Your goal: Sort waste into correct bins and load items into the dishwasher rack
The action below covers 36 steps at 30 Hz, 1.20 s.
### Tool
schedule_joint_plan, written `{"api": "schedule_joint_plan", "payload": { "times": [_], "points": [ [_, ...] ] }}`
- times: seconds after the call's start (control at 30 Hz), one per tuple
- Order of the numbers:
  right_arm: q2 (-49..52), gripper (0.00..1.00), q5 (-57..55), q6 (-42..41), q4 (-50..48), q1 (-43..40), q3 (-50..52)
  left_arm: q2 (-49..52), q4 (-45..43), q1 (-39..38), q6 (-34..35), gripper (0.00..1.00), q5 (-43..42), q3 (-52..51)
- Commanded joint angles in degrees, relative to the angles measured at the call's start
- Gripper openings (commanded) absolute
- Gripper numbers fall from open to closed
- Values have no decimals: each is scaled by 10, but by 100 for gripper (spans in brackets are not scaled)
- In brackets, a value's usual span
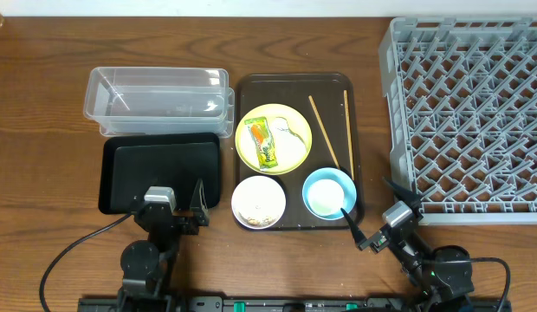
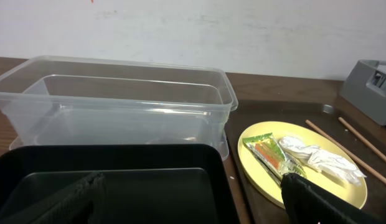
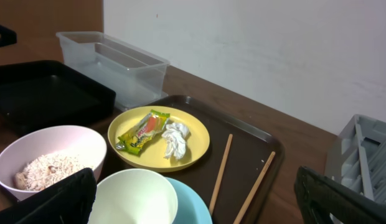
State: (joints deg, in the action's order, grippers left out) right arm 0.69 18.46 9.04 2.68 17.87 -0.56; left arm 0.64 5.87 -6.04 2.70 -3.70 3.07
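The yellow-green plate [image 1: 296,152] holds the green-and-orange wrapper [image 1: 267,149] and the crumpled white scrap [image 1: 285,127]. The white bowl [image 1: 239,192] holds the rice [image 1: 258,206]. The small white cup [image 3: 137,196] sits in the light blue bowl [image 1: 319,184]. Two chopsticks [image 1: 324,132] lie beside the plate. The clear tub [image 1: 156,97] and the black tray [image 1: 160,173] are at the left, and the grey rack [image 1: 472,113] is at the right. My left gripper [image 1: 176,206] is open over the black tray's near edge. My right gripper [image 1: 375,215] is open, near the blue bowl.
The plate, bowls and chopsticks all lie on a dark brown serving tray [image 1: 290,89] in the middle. The rack's near left corner [image 3: 361,155] is close to my right gripper. Bare wooden table [image 1: 43,130] shows to the far left.
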Motion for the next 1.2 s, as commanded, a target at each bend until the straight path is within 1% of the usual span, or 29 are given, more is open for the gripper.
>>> {"api": "schedule_joint_plan", "payload": {
  "times": [0.0, 0.9, 1.17],
  "points": [
    [-3, 99, 2, -8, -1, -6, 2, -4, 4, 3, -7, 91, -2, -16],
    [-3, 99, -1, -9, -6, -6, 2, -4, 4, 3, -7, 91, -2, -16],
    [-3, 99, 41, -9, -3, -6, 2, -4, 4, 3, -7, 92, -2, -16]
  ]
}}
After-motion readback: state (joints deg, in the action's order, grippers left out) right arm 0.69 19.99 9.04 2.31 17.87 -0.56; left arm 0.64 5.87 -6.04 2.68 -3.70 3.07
